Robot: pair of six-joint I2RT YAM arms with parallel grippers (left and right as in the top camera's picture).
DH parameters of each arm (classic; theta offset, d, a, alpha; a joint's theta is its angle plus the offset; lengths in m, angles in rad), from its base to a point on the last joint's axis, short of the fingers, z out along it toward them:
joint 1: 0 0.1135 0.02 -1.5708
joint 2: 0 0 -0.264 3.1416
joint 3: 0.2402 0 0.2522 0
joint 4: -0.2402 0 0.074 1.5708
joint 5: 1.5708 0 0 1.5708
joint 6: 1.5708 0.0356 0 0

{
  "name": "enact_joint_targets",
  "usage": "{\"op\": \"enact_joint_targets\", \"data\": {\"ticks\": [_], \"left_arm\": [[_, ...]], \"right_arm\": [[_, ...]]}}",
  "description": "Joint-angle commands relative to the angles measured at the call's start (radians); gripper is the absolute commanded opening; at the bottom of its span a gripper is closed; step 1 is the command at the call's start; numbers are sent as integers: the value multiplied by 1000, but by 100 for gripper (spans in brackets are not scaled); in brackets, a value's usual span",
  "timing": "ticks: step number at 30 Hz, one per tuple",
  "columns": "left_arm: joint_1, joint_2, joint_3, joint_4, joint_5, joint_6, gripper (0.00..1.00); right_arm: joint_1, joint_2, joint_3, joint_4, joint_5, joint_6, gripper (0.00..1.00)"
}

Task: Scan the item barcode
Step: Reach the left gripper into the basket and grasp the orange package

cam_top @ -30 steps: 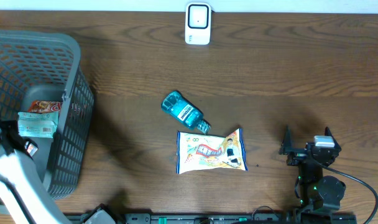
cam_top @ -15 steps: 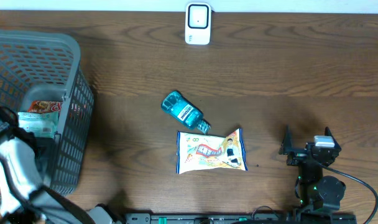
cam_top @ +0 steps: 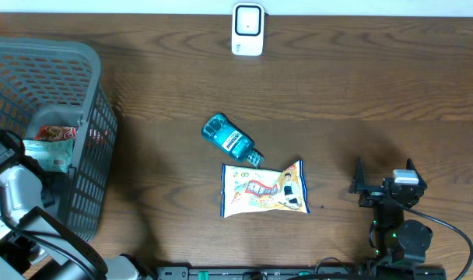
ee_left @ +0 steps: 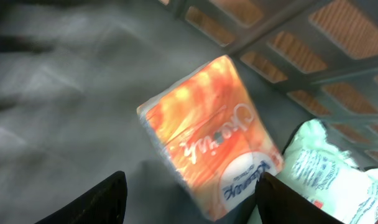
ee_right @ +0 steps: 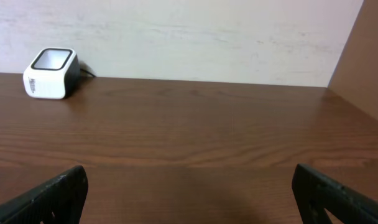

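My left gripper (ee_left: 192,186) is inside the grey basket (cam_top: 85,70), open, with nothing between its fingers. Just below it lies an orange tissue pack (ee_left: 207,130), and a pale green packet (ee_left: 332,168) lies to that pack's right. On the table a blue bottle (cam_top: 230,139) lies on its side, with a flat snack bag (cam_top: 265,189) just in front of it. The white scanner (cam_top: 247,29) stands at the far edge. My right gripper (cam_top: 384,174) rests open at the front right, far from every item.
The basket takes up the table's left end, and its mesh wall (ee_left: 288,68) rises close behind the packs. Bare wood lies between the snack bag and the right arm and in front of the scanner (ee_right: 50,73).
My left gripper has opened. The left arm has shifted a little over the basket. The right arm has not moved.
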Motion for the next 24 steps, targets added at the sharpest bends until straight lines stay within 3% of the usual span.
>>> {"op": "enact_joint_targets", "data": {"ticks": [1,11,12,13,16,24], "left_arm": [[5,12,-36,18,-42,-11,66],[5,56,-140,158,-64,8,58],[5,64,-141,160,-73,20,54],[5,72,-140,164,-81,50,35],[5,73,-140,165,-85,91,10],[5,14,-123,171,-85,178,8]], "right_arm": [[5,-1,-1,-4,-1,2,99],[5,-1,-1,-4,-1,2,99],[5,-1,-1,-4,-1,2,99],[5,-1,-1,-4,-1,2,99],[5,-1,-1,-4,0,2,99],[5,-1,-1,-4,-1,2,99]]}}
